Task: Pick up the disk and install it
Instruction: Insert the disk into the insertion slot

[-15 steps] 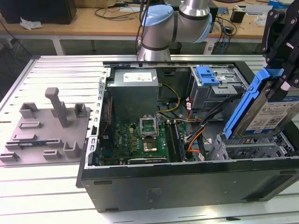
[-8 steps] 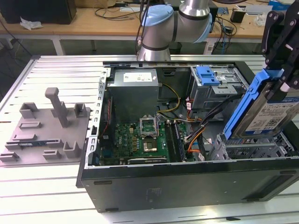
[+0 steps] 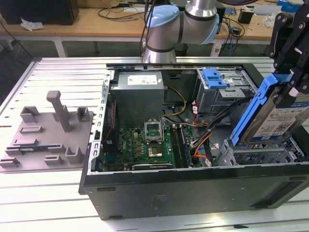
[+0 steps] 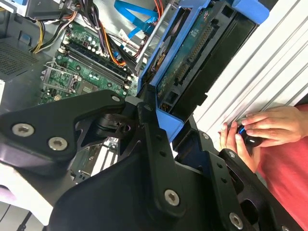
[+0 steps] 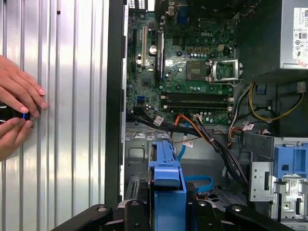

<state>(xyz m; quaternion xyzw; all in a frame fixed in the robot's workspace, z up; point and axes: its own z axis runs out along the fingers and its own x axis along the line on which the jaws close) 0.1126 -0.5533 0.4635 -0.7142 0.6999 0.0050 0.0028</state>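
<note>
Disk (image 3: 276,116) | gripped in hand (image 4: 166,120) | tilted, seemingly above drive bay (image 3: 256,155)

We see the arm (image 3: 181,24): silver tubes joined by pale-blue capped joints. Its gripper (image 4: 163,118) is matte black plates fastened with round silver screws (image 4: 172,196).

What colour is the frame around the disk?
Bright blue frame around the silver disk; it shows best in the exterior view.
</note>
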